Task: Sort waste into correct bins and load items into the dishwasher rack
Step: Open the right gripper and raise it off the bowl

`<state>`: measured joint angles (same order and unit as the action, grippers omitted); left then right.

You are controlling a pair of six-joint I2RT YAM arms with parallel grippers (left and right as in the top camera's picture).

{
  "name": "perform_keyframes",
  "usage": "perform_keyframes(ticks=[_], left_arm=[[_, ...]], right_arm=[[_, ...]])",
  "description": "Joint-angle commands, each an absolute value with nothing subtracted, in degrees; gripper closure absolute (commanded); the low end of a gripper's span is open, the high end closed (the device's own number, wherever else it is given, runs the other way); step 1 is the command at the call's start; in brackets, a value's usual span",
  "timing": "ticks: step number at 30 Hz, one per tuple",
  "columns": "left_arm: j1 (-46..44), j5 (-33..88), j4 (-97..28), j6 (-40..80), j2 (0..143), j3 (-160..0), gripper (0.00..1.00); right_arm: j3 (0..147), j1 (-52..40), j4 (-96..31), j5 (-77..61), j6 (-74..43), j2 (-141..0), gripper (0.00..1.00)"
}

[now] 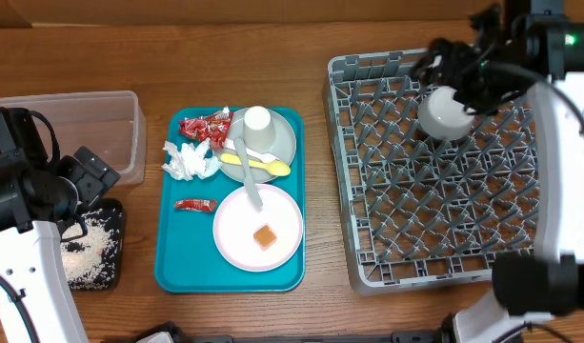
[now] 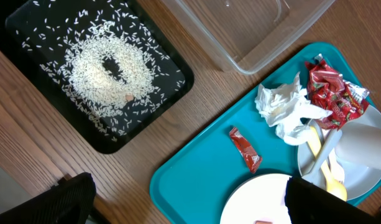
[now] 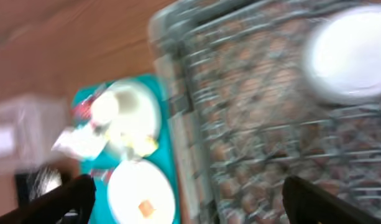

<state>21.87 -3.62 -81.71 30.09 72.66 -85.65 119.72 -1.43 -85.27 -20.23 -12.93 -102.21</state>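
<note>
Wooden tabletop, loading step in hand: small white bowl (image 1: 447,112) sits upturned in the dishwasher rack (image 1: 434,219) near the right gripper (image 3: 187,190), spread wide and empty like the left gripper (image 2: 190,186); next, likely fetch the white cup (image 1: 257,124) from the teal tray (image 1: 182,257).

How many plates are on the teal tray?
2. The grey-green plate lies at the upper end of the tray in the overhead view, under a cup; the pink plate lies at its lower end, carrying an orange cube.
</note>
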Motion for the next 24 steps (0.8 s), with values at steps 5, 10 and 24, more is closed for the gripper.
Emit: perform_keyframes(ticks=[5,10,24], left_arm=[[22.2,-3.4,-81.8,30.9,72.6,-86.4,0.0],[22.2,-3.4,-81.8,30.9,72.6,-86.4,0.0],[22.2,-3.4,-81.8,30.9,72.6,-86.4,0.0]], right_arm=[[120.0,-15.4,-84.2,-15.3,-9.6,-102.4,0.0],[120.0,-16.1,-81.1,-1.2,-20.6,-102.7,0.0],[120.0,0.6,-89.9,10.5,-21.3,-102.7,0.0]])
